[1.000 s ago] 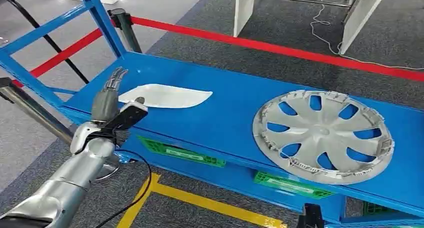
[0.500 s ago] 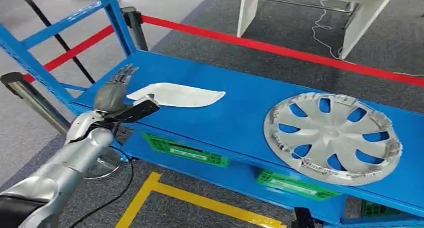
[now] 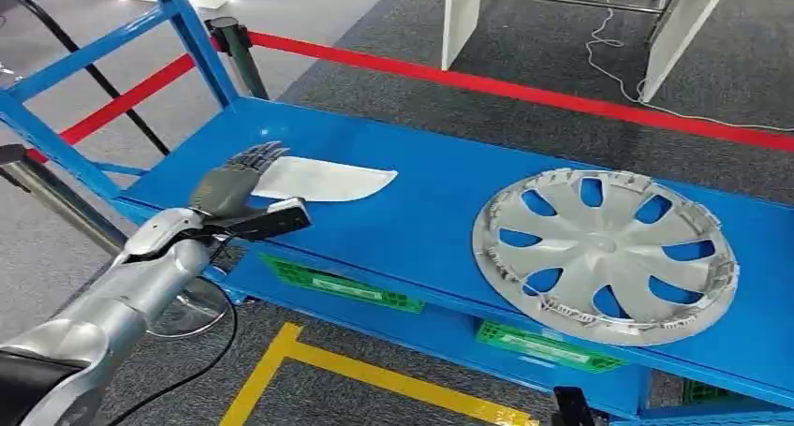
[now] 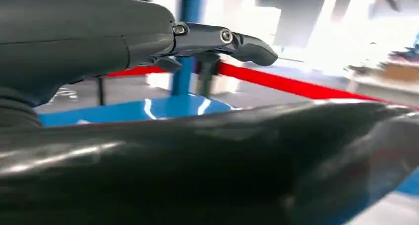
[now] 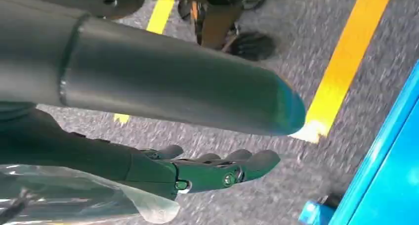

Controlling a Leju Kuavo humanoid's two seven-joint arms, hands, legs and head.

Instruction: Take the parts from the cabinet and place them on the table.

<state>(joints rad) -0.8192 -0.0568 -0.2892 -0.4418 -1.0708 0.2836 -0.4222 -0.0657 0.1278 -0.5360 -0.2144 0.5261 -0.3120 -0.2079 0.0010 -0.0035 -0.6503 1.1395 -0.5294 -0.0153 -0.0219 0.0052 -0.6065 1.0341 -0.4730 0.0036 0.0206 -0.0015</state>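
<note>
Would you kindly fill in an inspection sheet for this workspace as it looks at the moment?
Surface: blue cabinet shelf, parts lying on top.
Job's things: white flat part at the shelf's left end; silver wheel cover to the right, overhanging the front edge slightly.
Clutter: green bins on the lower shelf.
Hands: left hand open, fingers reaching over the white part's left end, contact unclear; right hand hanging over the floor, fingers apart, holding nothing.
Cables: black cable on the floor below the left arm; white cord near the white table.
Surroundings: red barrier tape, yellow floor line, white table, grey carpet.
</note>
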